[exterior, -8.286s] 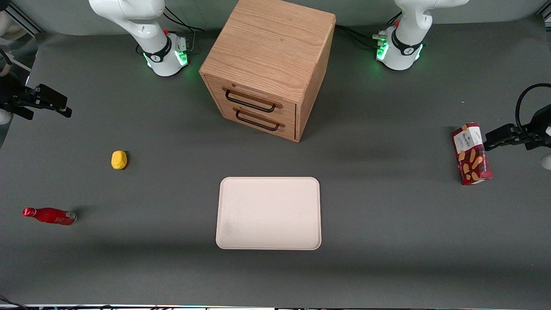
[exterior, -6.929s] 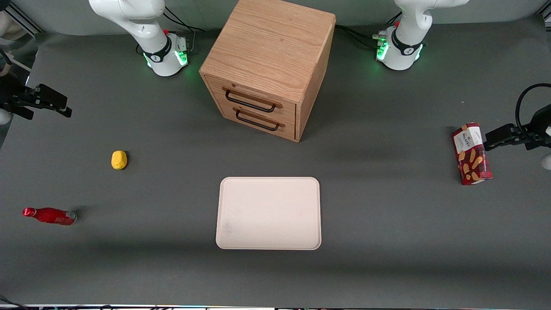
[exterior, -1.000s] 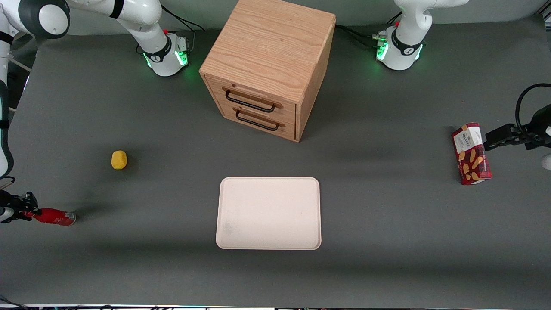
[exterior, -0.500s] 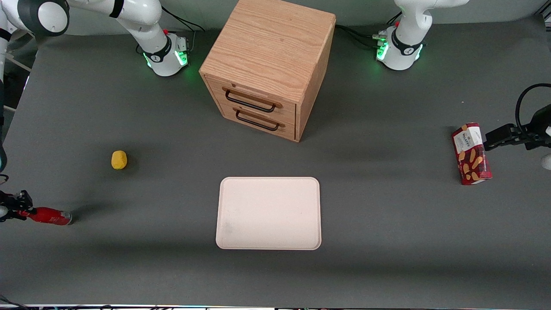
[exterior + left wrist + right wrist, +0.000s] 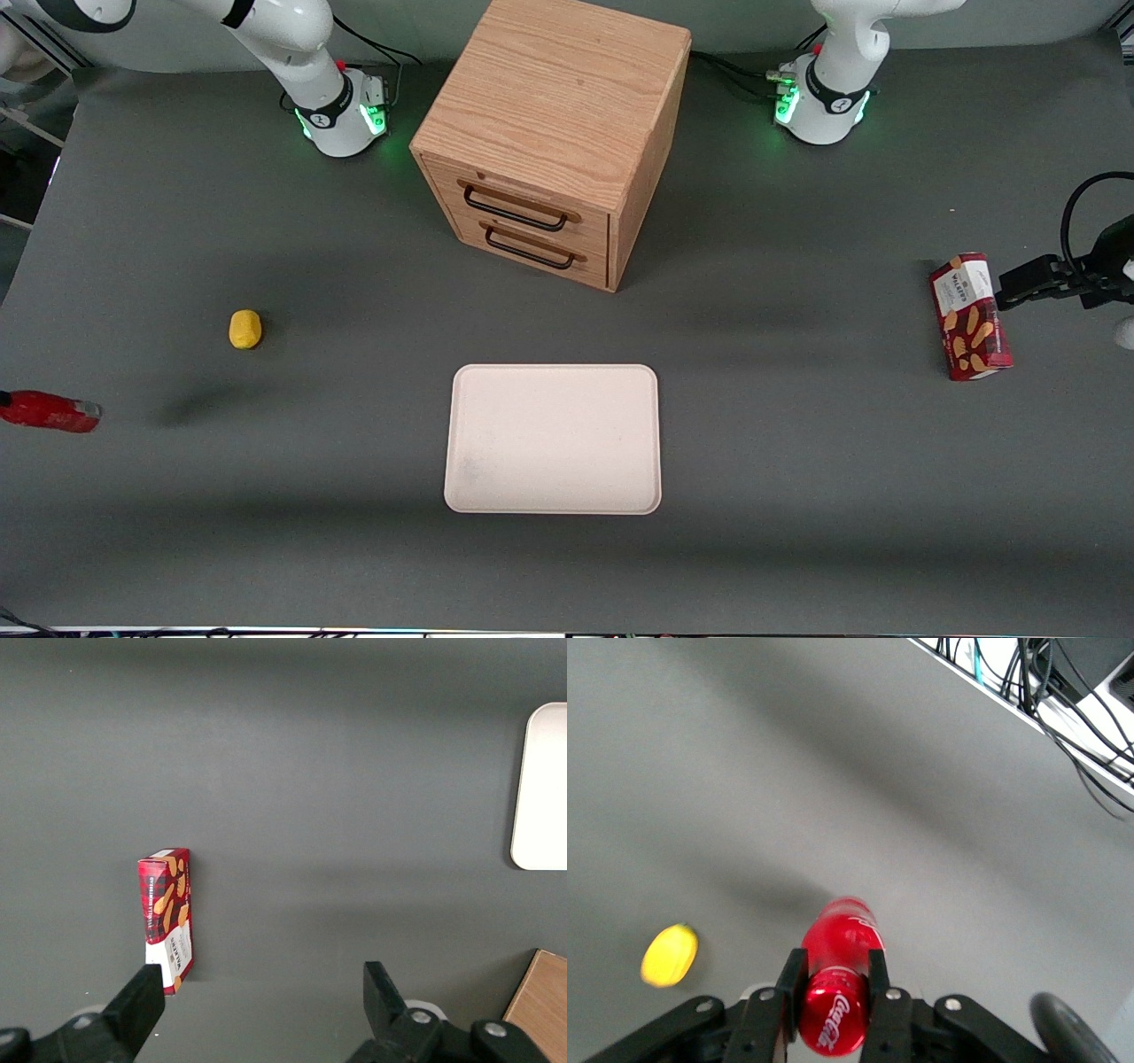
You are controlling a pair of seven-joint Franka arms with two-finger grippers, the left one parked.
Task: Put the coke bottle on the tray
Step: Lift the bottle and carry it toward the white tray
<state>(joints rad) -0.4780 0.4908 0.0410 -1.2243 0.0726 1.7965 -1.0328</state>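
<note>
At the working arm's end of the desk [image 5: 797, 549], the coke bottle [image 5: 835, 988] is now lifted, clamped in the hand [image 5: 833, 1005], well apart from the tray [image 5: 554, 439], so carry-over is next.

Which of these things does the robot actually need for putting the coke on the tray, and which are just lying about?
Needed:
- coke bottle, gripped in the tool, lifted at the working arm's end of the table
- tray, nothing on it yet

Lying about:
- yellow lump
- wooden drawer cabinet
- red snack box
</note>
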